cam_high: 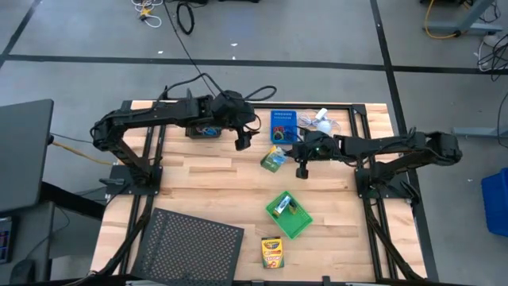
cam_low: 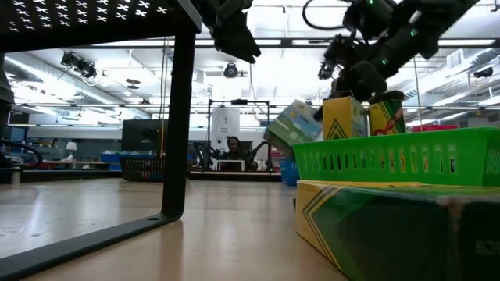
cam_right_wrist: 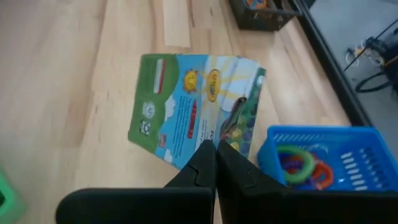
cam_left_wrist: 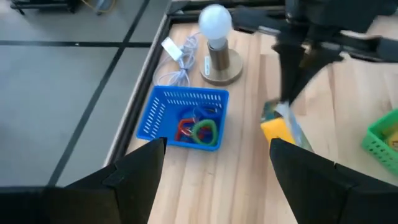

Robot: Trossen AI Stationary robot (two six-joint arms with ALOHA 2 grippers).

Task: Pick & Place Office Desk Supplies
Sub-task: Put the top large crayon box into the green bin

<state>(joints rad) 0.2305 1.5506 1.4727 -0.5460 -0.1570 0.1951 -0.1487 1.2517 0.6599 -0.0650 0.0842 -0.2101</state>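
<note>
A green-white small box is held above the wood by my right gripper; in the low view it looks tilted. My right gripper is shut, its tips holding the box's edge nearest the blue bin. That blue bin holds red and green rubber-band loops. My left gripper hangs open above the table, left of the blue bin. The green bin holds upright packs, and the yellow crayon box lies flat near the near edge. My right gripper comes from the right, slanting down, with its shut fingers at the box's edge beside the blue bin.
A white bulb lamp with its cord stands at the far edge beside the blue bin. A black bin sits under the left arm. The black mesh tray covers the near left corner. Bare wood lies left of centre.
</note>
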